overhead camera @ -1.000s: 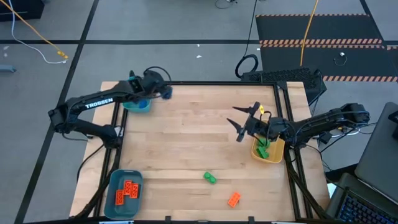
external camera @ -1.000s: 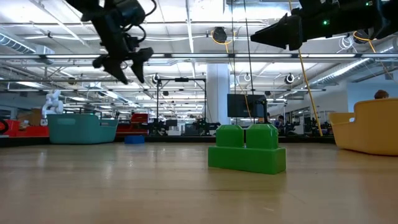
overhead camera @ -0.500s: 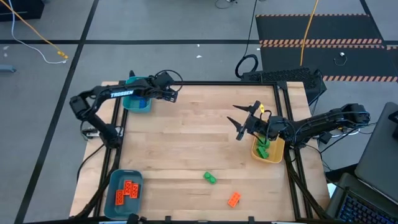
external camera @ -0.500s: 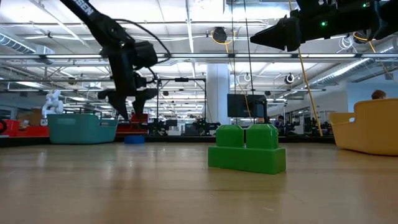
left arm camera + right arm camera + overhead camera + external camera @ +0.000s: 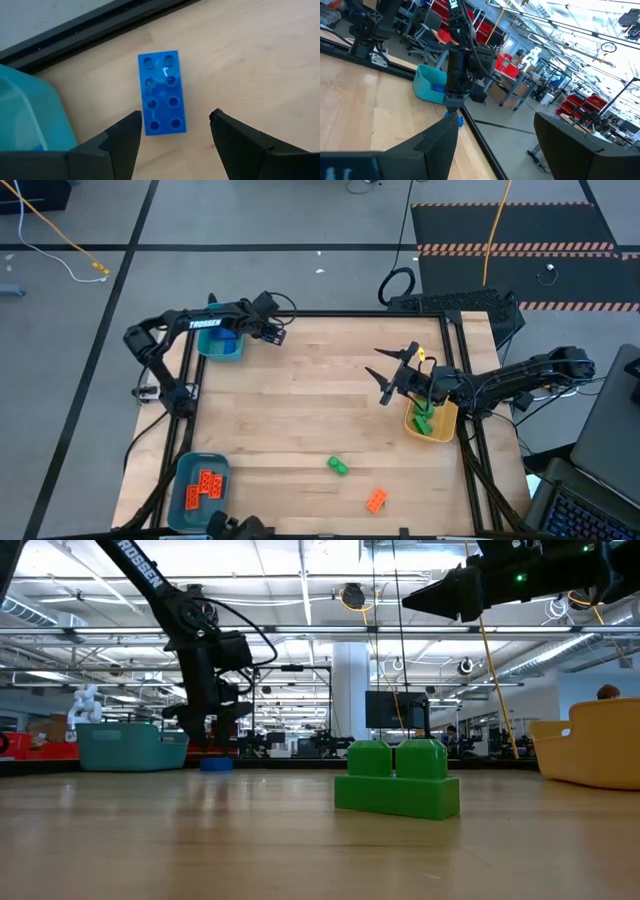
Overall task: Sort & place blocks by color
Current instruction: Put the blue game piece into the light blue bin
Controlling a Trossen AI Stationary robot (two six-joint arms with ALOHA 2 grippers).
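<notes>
From above, the pale wooden table stands on grey floor; the left gripper hangs near the far teal bin, "TROSSEN" readable along its arm, while the right gripper waits spread and empty beside the yellow bin. A green block and an orange block lie loose. At table height, a workshop hall stretches behind. The left wrist view shows parted fingers straddling a blue block, not yet touching it.
</notes>
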